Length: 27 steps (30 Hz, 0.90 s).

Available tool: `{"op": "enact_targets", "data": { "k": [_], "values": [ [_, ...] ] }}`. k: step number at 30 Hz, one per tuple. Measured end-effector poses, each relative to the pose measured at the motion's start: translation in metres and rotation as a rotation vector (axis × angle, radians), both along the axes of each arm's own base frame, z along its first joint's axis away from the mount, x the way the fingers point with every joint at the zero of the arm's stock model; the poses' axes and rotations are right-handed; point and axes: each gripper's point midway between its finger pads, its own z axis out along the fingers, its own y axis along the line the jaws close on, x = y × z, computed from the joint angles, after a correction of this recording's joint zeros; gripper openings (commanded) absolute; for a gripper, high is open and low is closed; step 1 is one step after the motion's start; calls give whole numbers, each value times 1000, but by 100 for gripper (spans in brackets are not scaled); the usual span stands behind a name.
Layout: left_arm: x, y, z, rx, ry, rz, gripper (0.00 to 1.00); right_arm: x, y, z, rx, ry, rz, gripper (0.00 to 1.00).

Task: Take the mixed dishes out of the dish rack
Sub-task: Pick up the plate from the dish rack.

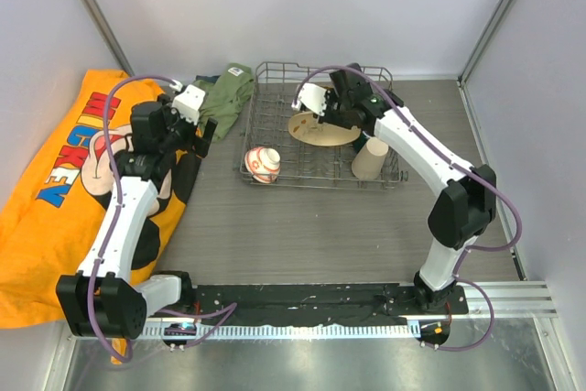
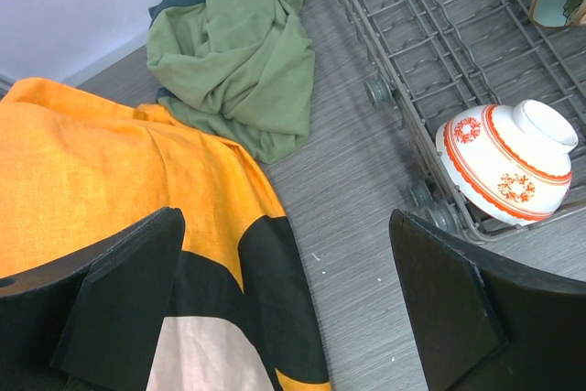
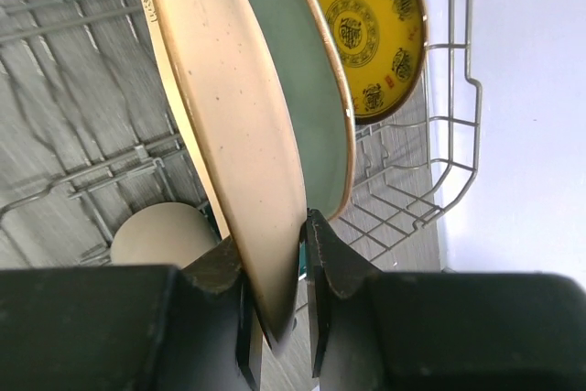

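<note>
The grey wire dish rack [image 1: 275, 103] stands at the back of the table. In it, my right gripper [image 3: 275, 299] is shut on the rim of the cream plate [image 3: 233, 107], which leans tilted; from above the plate [image 1: 322, 131] shows under the gripper [image 1: 331, 113]. Behind it stand a pale green plate [image 3: 307, 70] and a small yellow patterned plate [image 3: 371, 25]. A beige cup [image 1: 371, 159] sits upside down at the rack's right front. A red-orange patterned bowl [image 1: 264, 164] lies tipped at the left front corner. My left gripper [image 2: 284, 309] hangs open left of the rack, holding nothing.
An orange printed cloth [image 1: 55, 199] covers the table's left side, under my left arm. A crumpled green cloth [image 1: 224, 93] lies against the rack's left end. Grey walls close in at the back and both sides.
</note>
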Motion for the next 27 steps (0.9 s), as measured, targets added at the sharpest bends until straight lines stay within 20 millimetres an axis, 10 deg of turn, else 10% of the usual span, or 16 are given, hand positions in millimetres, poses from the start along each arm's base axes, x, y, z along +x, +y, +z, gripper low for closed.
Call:
{"op": "enact_targets", "data": {
  "k": [18,27],
  "values": [
    [-10,0,0,-2,-9,0,100,-45,4,73,266,28,-72,2],
    [-12,-1,-3,-23,-1,5,100,-76,-35,133,534,-25,-260,1]
  ]
}}
